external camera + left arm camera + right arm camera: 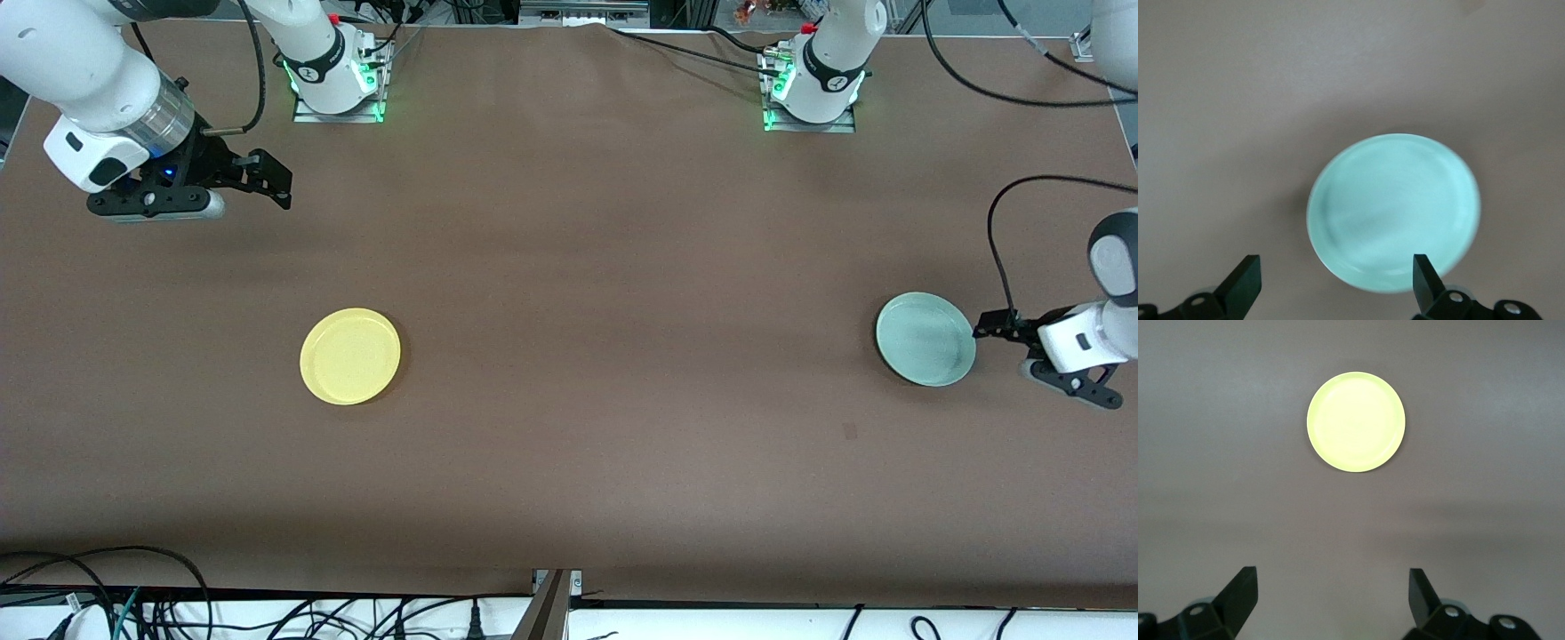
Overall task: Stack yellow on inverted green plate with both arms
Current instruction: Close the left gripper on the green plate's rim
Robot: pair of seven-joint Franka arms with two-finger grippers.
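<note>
Brown table (569, 356) carries both task things, set well apart toward the two ends. Green plate (925, 339) lies hollow side up toward the left arm's end, not yet inverted, so by my reading the flip comes first. Left gripper (985, 327) is still moving well above the table, just beside that plate's rim, its tips pointing straight at the plate; the left wrist view shows the green plate (1393, 212) right ahead of the spread fingers (1243, 283), one finger already overlapping the rim's edge. Its jaws stand wide apart with nothing between them. A short advance would likely bring the rim between the fingers, and that closeness is what the coming move hangs on.

Yellow plate (350, 356) rests rim up toward the right arm's end. Right gripper (267, 178) hangs over bare table, well apart from it, jaws also wide and empty; from its wrist the yellow plate (1355, 421) lies far ahead, centred between the fingers (1239, 597). This arm seems to wait. Being round, neither plate offers a long axis to line up on.
</note>
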